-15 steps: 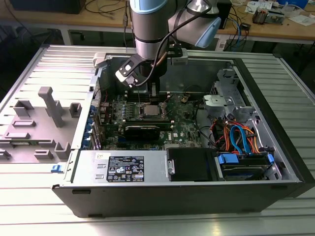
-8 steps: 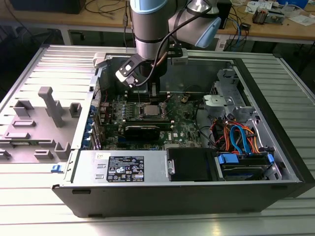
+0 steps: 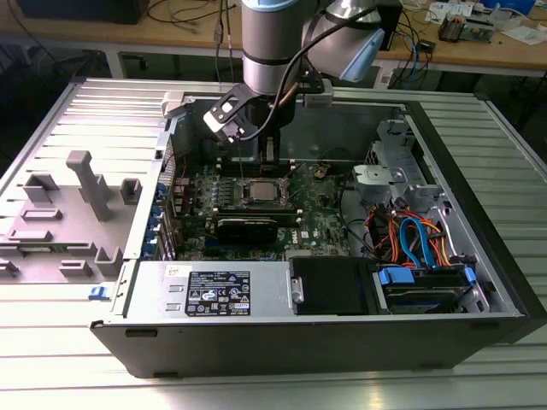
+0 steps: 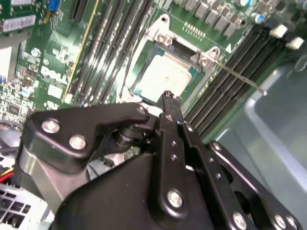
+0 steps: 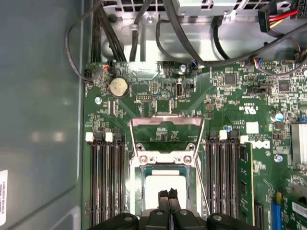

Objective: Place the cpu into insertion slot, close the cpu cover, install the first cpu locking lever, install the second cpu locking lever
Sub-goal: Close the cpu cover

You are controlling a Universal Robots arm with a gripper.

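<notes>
Exterior view: the grey robot arm (image 3: pixel 267 43) comes down from the far side into the open black and grey computer case (image 3: pixel 325 337), wrist pointing nearly straight down. Its black gripper (image 3: pixel 268 156) hangs over the square silver-rimmed insertion slot (image 3: pixel 260 193) on the green circuit board (image 3: pixel 320 218), towards the exterior view's left of the case.

Second wrist view: the gripper (image 4: pixel 166 96) has its fingers pressed together, holding nothing, above the flat silver-grey square cpu (image 4: pixel 165 76). A thin metal lever rod (image 4: pixel 237 76) sticks out beside the slot.

First wrist view: the cpu (image 5: pixel 158 184) lies in the slot under the empty gripper (image 5: pixel 168 194); whether they touch I cannot tell. The thin silver windowed cpu cover (image 5: pixel 144 123) is swung open beyond it.
</notes>
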